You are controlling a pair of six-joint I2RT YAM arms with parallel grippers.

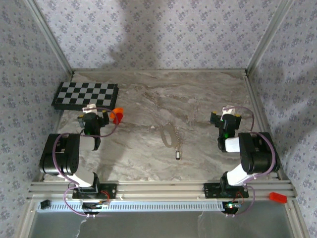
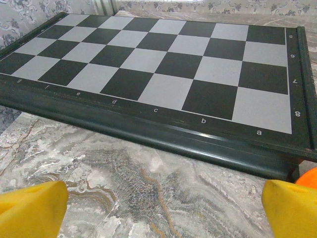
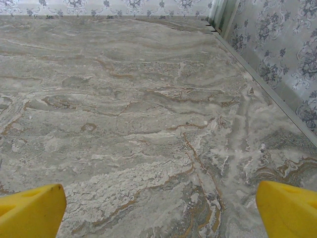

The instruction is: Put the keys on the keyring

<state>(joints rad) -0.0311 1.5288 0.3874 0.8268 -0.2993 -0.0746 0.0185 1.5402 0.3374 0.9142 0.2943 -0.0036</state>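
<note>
Left pincer (image 2: 163, 213) and right pincer (image 3: 158, 213) both stand with jaws wide apart, holding nothing, seemingly kept clear of the work. Between the arms on the tabletop (image 1: 208, 99) lies the keyring (image 1: 168, 135), its oval running near-to-far. The key (image 1: 177, 155) lies just beside its near end, its pointing too small to tell.

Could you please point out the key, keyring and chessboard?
key (image 1: 177, 155), top view, its black head.
keyring (image 1: 167, 135), top view, its oval loop.
chessboard (image 2: 181, 64), left wrist view, a dark square.
</note>
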